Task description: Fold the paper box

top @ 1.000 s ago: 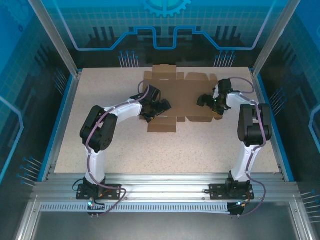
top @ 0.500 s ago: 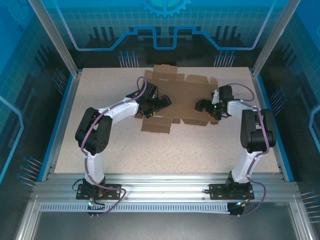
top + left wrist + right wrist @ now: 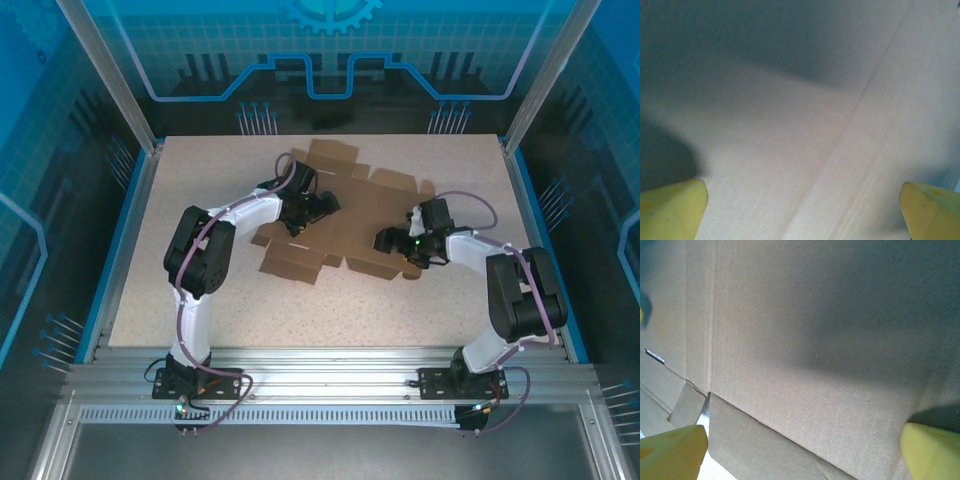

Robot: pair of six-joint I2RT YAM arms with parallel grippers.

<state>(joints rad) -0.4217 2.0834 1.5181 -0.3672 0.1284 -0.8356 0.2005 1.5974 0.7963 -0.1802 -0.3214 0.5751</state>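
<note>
One paper box [image 3: 350, 215] is lying as a flat, unfolded sheet on the far middle of the single table [image 3: 400, 310], sitting skewed to the table's edges with one flap pointing toward the near left; its long axis is hard to tell from above. Two arms are reaching over it, the left gripper [image 3: 318, 208] hovering over the sheet's left part and the right gripper [image 3: 388, 240] over its right part. Each wrist camera is showing two yellow fingertips [image 3: 670, 207] [image 3: 930, 450] standing wide apart over bare cardboard, gripping nothing
</note>
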